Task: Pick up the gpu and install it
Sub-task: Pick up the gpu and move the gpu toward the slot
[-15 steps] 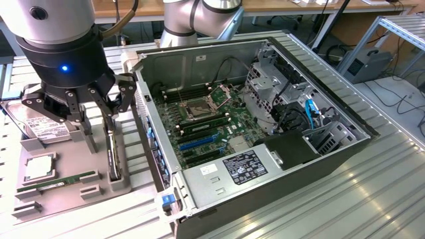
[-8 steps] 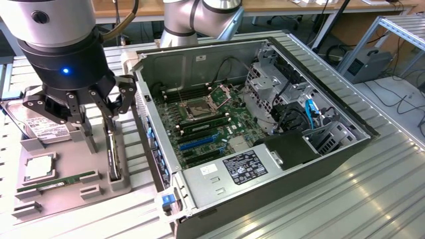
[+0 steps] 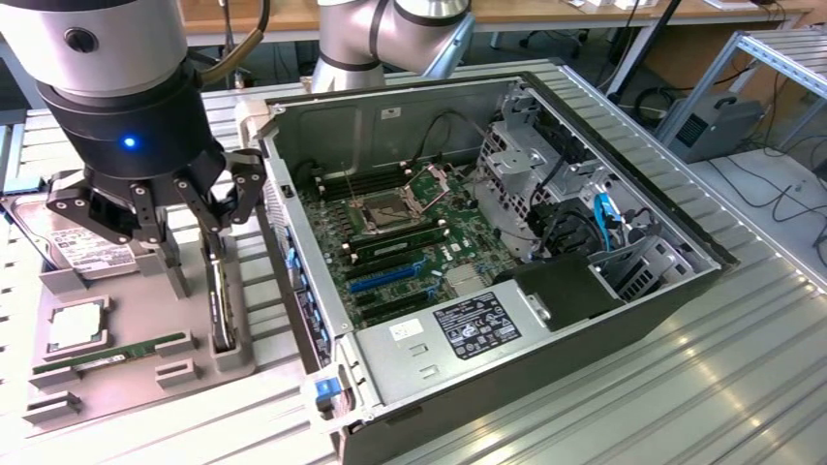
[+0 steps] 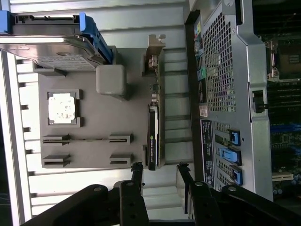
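Found the fingers (image 3: 172, 263) partly open above the tray (image 3: 123, 392), gripping nothing. Saw the gpu (image 3: 224, 315) standing on its long edge in a slot along the tray's edge nearest the case (image 3: 607, 329). Placed both fingertips clear of the card; could not tell their height over it from the exterior view.

From the wrist view, caught the gpu (image 4: 153, 136) in line with the gap between the fingers (image 4: 137, 175), nearer one than the other, with its pale bracket (image 4: 153, 54) at the far end. Noted only a narrow strip of bare table (image 4: 175, 117) between the card's slot and the case (image 4: 221, 70), with the perforated wall facing the tray: little room on that side. Noted open tray (image 4: 94, 94) surface on the other side, reaching to the memory stick (image 4: 87, 139) in its holders and the cpu (image 4: 63, 107) beyond. Saw the hard drive (image 4: 51, 52) at the tray's far end, well apart from the gpu.

Found the case lying on its side with the lid off and the motherboard (image 3: 401, 242) open from above. Marked wide bare table (image 3: 646, 407) past the case at the exterior view's right.
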`<state>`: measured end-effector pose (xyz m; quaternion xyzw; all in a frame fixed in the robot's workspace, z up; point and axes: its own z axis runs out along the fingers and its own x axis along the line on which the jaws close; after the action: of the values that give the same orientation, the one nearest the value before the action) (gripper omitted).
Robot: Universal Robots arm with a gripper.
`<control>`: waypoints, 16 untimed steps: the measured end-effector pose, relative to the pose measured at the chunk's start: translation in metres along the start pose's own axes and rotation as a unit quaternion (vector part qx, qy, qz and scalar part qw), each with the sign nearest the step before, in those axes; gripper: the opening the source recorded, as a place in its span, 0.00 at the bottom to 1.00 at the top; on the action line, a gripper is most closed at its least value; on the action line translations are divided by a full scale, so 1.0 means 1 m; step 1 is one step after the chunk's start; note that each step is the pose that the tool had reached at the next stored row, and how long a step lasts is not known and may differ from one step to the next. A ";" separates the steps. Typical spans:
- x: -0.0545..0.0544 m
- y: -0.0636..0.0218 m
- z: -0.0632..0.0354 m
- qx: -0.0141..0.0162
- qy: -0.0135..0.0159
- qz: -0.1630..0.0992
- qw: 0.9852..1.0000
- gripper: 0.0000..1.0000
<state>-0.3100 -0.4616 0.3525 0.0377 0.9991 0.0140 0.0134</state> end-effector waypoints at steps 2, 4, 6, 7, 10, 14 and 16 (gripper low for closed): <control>0.000 0.0000 0.0002 0.000 0.000 0.000 1.000 0.42; 0.000 0.0000 0.0006 0.000 0.000 0.000 1.000 0.42; 0.000 -0.0002 0.0032 0.000 0.000 0.000 1.000 0.42; 0.000 -0.0002 0.0033 0.000 0.000 0.000 1.000 0.42; 0.000 -0.0003 0.0039 0.000 0.000 0.000 1.000 0.42; 0.000 -0.0004 0.0058 0.000 0.000 0.000 1.000 0.42; 0.000 -0.0004 0.0067 0.000 0.000 0.000 1.000 0.42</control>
<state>-0.3100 -0.4618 0.3458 0.0378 0.9991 0.0140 0.0133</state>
